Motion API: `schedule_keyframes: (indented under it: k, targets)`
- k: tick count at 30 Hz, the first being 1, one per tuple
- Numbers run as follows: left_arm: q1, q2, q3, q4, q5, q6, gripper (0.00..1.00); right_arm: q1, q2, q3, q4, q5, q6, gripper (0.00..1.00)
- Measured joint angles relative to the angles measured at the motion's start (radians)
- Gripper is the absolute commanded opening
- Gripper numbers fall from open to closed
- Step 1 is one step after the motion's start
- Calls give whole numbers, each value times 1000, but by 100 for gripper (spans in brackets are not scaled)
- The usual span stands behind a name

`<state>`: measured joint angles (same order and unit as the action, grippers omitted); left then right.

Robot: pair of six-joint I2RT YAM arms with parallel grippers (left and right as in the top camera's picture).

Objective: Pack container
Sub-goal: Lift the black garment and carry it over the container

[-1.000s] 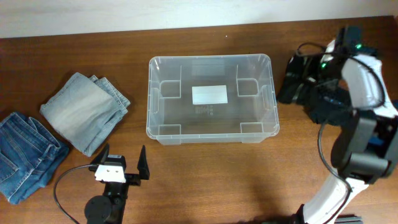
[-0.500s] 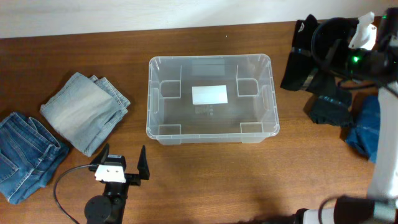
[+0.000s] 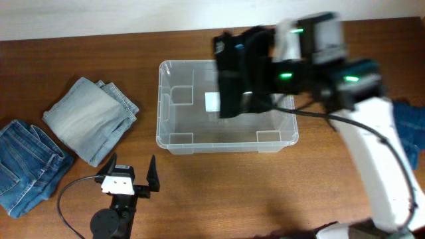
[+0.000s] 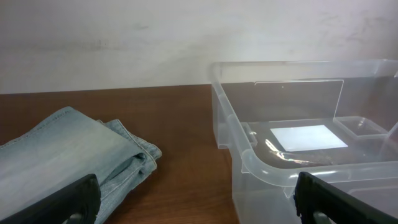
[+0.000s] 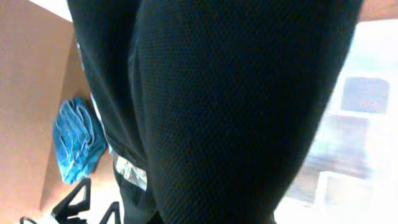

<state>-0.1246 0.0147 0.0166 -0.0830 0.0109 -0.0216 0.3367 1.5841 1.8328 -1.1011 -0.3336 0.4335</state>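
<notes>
Overhead count: I see one container (image 3: 174, 136), one black garment (image 3: 236, 73), two pairs of jeans on the left, light jeans (image 3: 89, 119) and dark jeans (image 3: 26, 166), and one blue cloth (image 3: 406, 129).
Container: clear, rectangular, rounded corners, white label on its bottom; it sits mid-counter (image 3: 232, 192).
Right jaws: clamped on the black garment, above the container.
Left jaws: apart, near the counter's front edge.

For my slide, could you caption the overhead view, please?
Right end effector holds black garment above the clear container; folded jeans lie nearby.

A dark wooden table (image 3: 265, 192) stands against a white wall (image 4: 124, 37).
</notes>
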Motion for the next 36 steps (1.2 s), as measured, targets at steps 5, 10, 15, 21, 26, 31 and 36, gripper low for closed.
schedule_keyframes:
  k: [5, 10, 15, 21, 26, 31, 36]
  targets:
    - [0, 0, 0, 0, 0, 0, 100, 161, 122, 0, 51, 93, 110, 9]
    - [0, 0, 0, 0, 0, 0, 100, 242, 244, 0, 108, 125, 190, 9]
    - [0, 0, 0, 0, 0, 0, 99, 252, 333, 0, 133, 138, 253, 8]
    - [0, 0, 0, 0, 0, 0, 100, 251, 390, 0, 164, 150, 290, 8]
    - [0, 0, 0, 0, 0, 0, 100, 251, 415, 0, 174, 153, 315, 9]
    - [0, 0, 0, 0, 0, 0, 99, 251, 450, 0, 193, 157, 326, 9]
    - [0, 0, 0, 0, 0, 0, 100, 251, 494, 0, 195, 168, 327, 9]
